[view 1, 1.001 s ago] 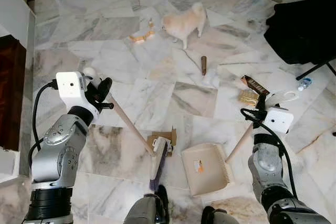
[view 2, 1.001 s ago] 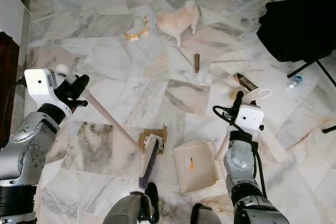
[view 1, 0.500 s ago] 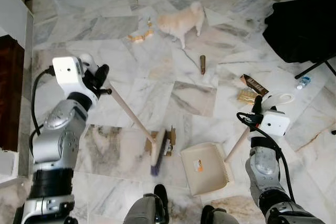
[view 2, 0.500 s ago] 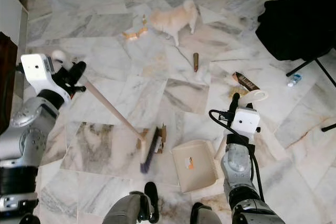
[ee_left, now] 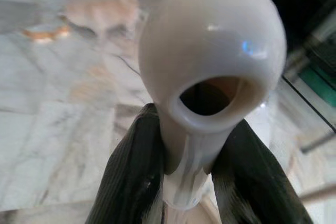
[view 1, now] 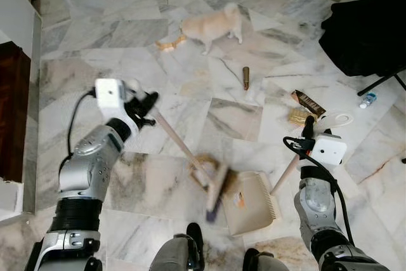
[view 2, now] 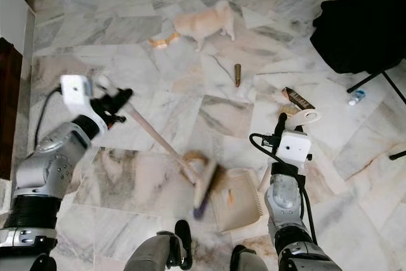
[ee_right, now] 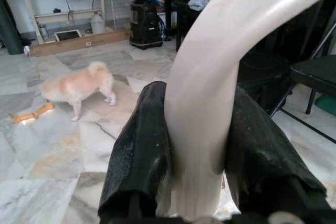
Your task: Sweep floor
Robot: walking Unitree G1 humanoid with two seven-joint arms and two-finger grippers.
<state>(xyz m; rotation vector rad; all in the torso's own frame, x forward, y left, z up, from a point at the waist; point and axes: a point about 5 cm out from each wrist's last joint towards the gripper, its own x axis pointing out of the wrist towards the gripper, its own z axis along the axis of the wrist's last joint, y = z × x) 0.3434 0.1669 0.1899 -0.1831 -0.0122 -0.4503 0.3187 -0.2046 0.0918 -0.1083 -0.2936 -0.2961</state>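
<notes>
My left gripper is shut on the white knobbed top of a wooden-handled broom; its black fingers clamp the neck. The blurred brush head sits at the open edge of the beige dustpan, with brown cardboard scraps beside it. The dustpan lies flat on the marble floor in front of my feet. My right gripper is shut on the white loop at the top of the dustpan's wooden handle.
A small tan dog stands ahead, an orange scrap beside it. A brown tube, a dark wrapper, a cracker and a bottle litter the right. Black chair far right; dark cabinet left.
My left arm swung inward and the broom head swept right, pushing the cardboard scraps up to the dustpan's mouth. The dog walked a little to the left. The right arm held still.
</notes>
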